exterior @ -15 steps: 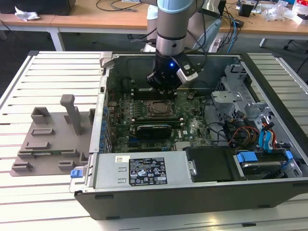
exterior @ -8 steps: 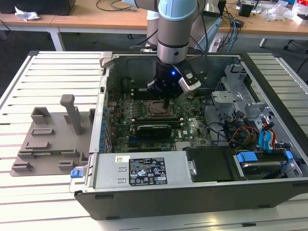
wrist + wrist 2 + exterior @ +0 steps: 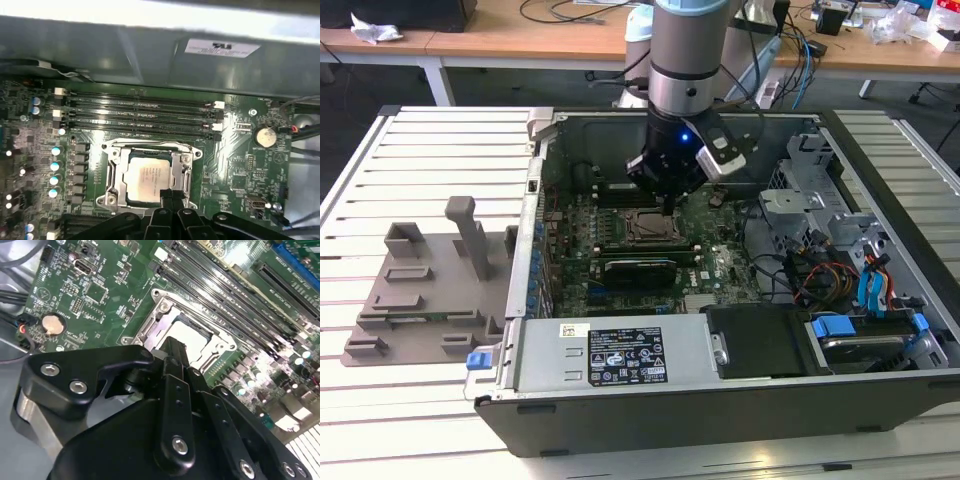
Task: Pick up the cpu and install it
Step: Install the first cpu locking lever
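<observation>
The cpu [image 3: 146, 176] is a silver-grey square chip lying flat inside the motherboard socket [image 3: 111, 172], whose metal frame surrounds it; in the second wrist view the cpu [image 3: 189, 342] shows pale just past the fingers. My gripper [image 3: 168, 196] hangs low inside the open computer case [image 3: 880, 190], its black fingertips [image 3: 172, 352] drawn together at the cpu's near edge. Nothing shows between them. In the exterior view my gripper [image 3: 666, 203] is directly over the socket [image 3: 642, 229].
Memory slots [image 3: 140, 112] run beside the socket and a coin battery [image 3: 265, 135] sits close by. A power supply [image 3: 620, 355] and a drive cage [image 3: 820, 200] crowd the case. A grey plastic tray [image 3: 420, 290] with upright posts lies on the slatted table [image 3: 380, 400] at the exterior view's left.
</observation>
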Robot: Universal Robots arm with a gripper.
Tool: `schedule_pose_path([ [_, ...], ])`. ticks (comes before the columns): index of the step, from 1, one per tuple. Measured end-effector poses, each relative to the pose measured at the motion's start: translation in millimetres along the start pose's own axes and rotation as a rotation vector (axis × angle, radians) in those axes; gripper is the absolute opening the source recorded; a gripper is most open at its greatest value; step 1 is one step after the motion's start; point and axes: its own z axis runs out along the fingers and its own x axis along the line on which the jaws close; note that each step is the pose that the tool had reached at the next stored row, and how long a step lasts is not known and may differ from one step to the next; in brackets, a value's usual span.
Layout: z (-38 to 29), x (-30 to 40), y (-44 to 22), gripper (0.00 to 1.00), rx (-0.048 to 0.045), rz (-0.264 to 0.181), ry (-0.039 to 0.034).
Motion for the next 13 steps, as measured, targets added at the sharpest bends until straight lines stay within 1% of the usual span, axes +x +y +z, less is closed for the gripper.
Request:
schedule_pose_path([
  [1, -4.2, -0.1, -0.1, 0.11, 0.0001, 0.0, 0.0],
  [3, -6.9, -0.1, -0.1, 0.11, 0.0001, 0.0, 0.0],
  [13, -7.6, -0.2, -0.1, 0.11, 0.0, 0.0, 0.0],
])
